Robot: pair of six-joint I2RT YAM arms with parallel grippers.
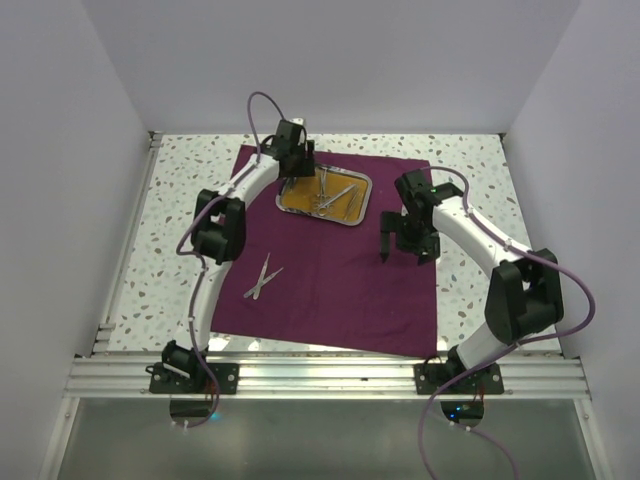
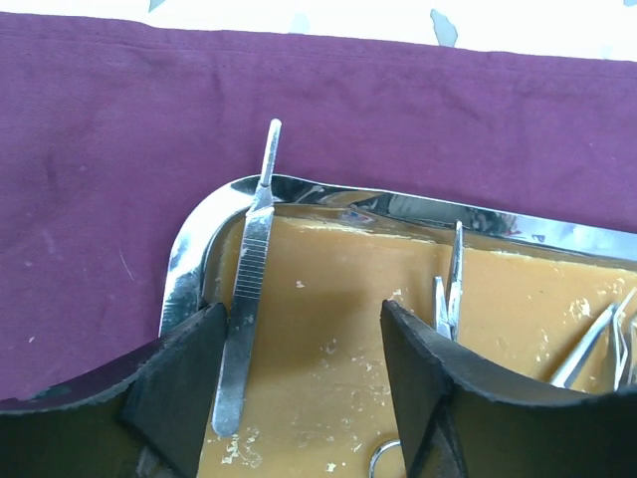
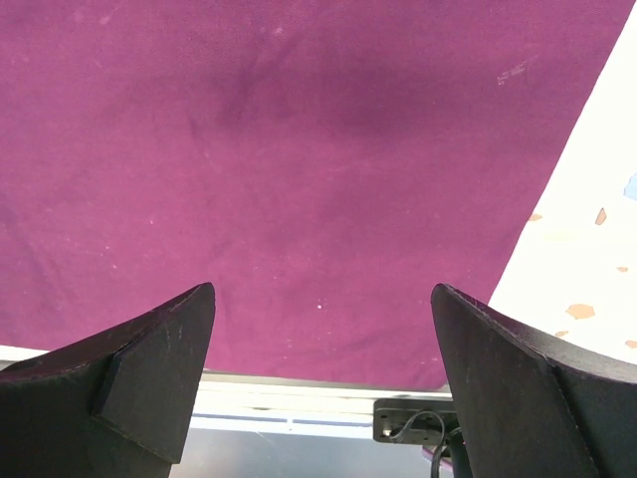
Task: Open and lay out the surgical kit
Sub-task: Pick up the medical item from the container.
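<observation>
The surgical kit's maroon cloth (image 1: 330, 290) lies spread flat on the table. On its far part stands the small steel tray (image 1: 352, 218), amber inside, holding several silver instruments (image 1: 335, 195). Two slim instruments lie crossed on the cloth's left half. My left gripper (image 1: 288, 182) is low over the tray's left end (image 2: 189, 259) and is open (image 2: 304, 349). A slim ribbed silver instrument (image 2: 249, 289) leans over the tray rim, just inside the left finger (image 2: 179, 388); the other finger stands well off it. My right gripper (image 1: 388, 250) hangs open (image 3: 323, 329) over bare cloth (image 3: 299, 149).
More instruments (image 2: 453, 289) lie in the tray to the right of my left gripper's fingers. The speckled tabletop (image 1: 470, 180) shows around the cloth. An aluminium rail (image 1: 320, 375) runs along the near edge, with white walls on three sides.
</observation>
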